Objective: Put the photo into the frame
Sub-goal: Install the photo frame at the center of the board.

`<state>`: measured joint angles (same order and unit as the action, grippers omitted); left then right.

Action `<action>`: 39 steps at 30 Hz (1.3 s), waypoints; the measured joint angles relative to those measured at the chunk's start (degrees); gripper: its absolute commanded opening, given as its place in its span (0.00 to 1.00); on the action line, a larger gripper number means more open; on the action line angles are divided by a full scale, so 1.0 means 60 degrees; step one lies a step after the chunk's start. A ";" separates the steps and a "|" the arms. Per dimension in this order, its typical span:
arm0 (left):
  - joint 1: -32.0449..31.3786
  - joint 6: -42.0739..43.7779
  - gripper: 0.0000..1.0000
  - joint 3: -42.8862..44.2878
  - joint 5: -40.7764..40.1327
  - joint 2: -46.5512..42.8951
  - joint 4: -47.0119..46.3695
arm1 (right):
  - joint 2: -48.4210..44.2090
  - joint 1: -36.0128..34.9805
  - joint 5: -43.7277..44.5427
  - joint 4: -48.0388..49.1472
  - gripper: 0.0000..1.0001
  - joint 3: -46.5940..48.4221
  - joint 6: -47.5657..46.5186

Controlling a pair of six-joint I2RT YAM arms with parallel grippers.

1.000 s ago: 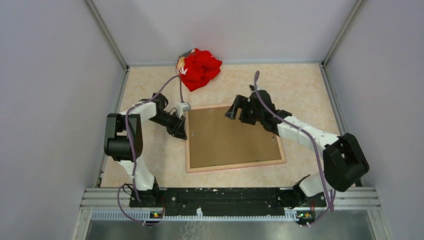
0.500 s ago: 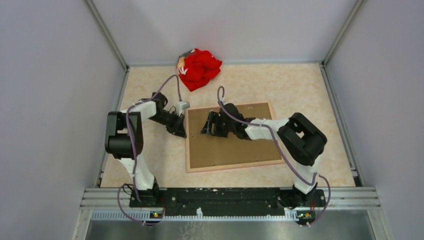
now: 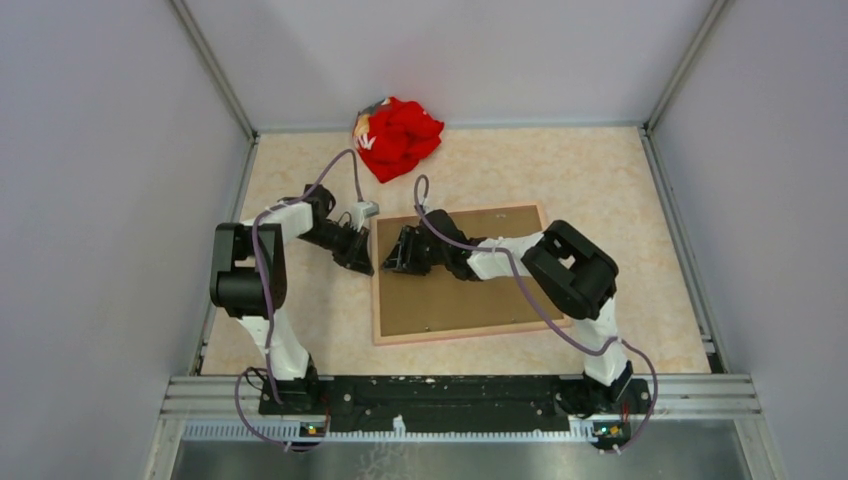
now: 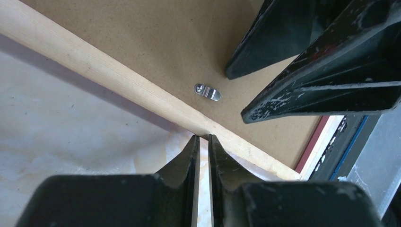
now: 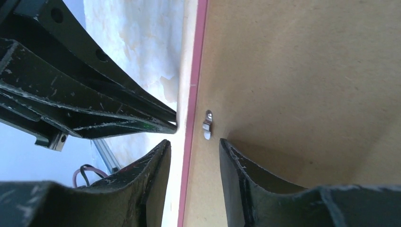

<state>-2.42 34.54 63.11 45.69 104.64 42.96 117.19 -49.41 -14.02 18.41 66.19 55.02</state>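
Observation:
The frame (image 3: 470, 285) lies flat on the table with its brown hardboard back up and a light wood rim round it. The photo is out of view. My left gripper (image 3: 360, 264) rests on the table at the frame's left edge. Its jaws (image 4: 202, 138) are almost together with nothing between them, tips against the wooden rim (image 4: 118, 78). My right gripper (image 3: 392, 259) reaches across the backing to that same edge. It is open (image 5: 194, 142), one finger outside the pink rim (image 5: 191, 123) and one over the hardboard, just below a small metal clip (image 5: 207, 125).
A red cloth bundle (image 3: 398, 136) lies at the back of the table, near the wall. The same metal clip (image 4: 207, 91) shows on the backing just inside the rim. Grey walls enclose the table on three sides.
My right arm has swung left across the backing to the frame's left edge, and its jaws have narrowed. The left gripper has closed a little and stayed in place.

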 measured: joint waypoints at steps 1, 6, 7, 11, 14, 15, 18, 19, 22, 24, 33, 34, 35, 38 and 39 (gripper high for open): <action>0.0000 -0.0011 0.16 0.0000 -0.0004 0.0000 -0.0007 | 0.0069 -0.0025 -0.0033 0.0036 0.42 0.0058 0.0044; 0.0000 -0.0029 0.16 0.0000 -0.0004 0.0000 -0.0011 | 0.0193 -0.0106 -0.0109 0.0189 0.42 0.0124 0.0138; 0.0000 -0.0025 0.16 0.0000 -0.0004 0.0000 -0.0011 | 0.0219 -0.0113 -0.0117 0.0182 0.42 0.0157 0.0168; 0.0000 -0.0025 0.16 0.0000 -0.0007 0.0000 -0.0011 | 0.0393 -0.0124 -0.0193 0.0208 0.42 0.0368 0.0208; 0.0000 -0.0025 0.16 0.0000 -0.0004 0.0000 -0.0011 | 0.0448 -0.0124 -0.0248 0.0215 0.41 0.0430 0.0222; 0.0000 -0.0022 0.15 0.0000 -0.0004 0.0000 -0.0011 | 0.0466 -0.0124 -0.0262 0.0215 0.41 0.0441 0.0233; 0.0000 -0.0022 0.15 0.0000 -0.0004 0.0000 -0.0011 | 0.0550 -0.0124 -0.0313 0.0157 0.41 0.0579 0.0237; 0.0000 -0.0022 0.15 0.0000 -0.0004 0.0000 -0.0011 | 0.0572 -0.0124 -0.0328 0.0146 0.41 0.0623 0.0237; 0.0000 -0.0018 0.15 0.0000 -0.0004 0.0000 -0.0011 | 0.0652 -0.0124 -0.0390 0.0106 0.41 0.0736 0.0251; 0.0000 -0.0018 0.15 0.0000 -0.0004 0.0000 -0.0011 | 0.0692 -0.0124 -0.0423 0.0102 0.41 0.0798 0.0266; 0.0000 0.0000 0.15 0.0000 0.0004 0.0000 -0.0011 | 0.0754 -0.0124 -0.0441 0.0106 0.41 0.0863 0.0310; 0.0000 0.0011 0.15 -0.0004 0.0007 0.0000 -0.0011 | 0.0769 -0.0124 -0.0444 0.0120 0.41 0.0863 0.0331; 0.0000 0.0015 0.15 -0.0004 0.0007 0.0000 -0.0011 | 0.0776 -0.0124 -0.0437 0.0138 0.41 0.0863 0.0357; 0.0004 0.0022 0.15 -0.0004 0.0015 0.0000 -0.0011 | 0.0823 -0.0124 -0.0448 0.0229 0.40 0.0867 0.0408; 0.0004 0.0025 0.14 -0.0004 0.0015 0.0000 -0.0011 | 0.0838 -0.0124 -0.0459 0.0266 0.40 0.0867 0.0437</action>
<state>-2.39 34.70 63.09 45.78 104.64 42.89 122.21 -50.15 -16.78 20.01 71.40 57.65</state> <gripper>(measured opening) 0.149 0.402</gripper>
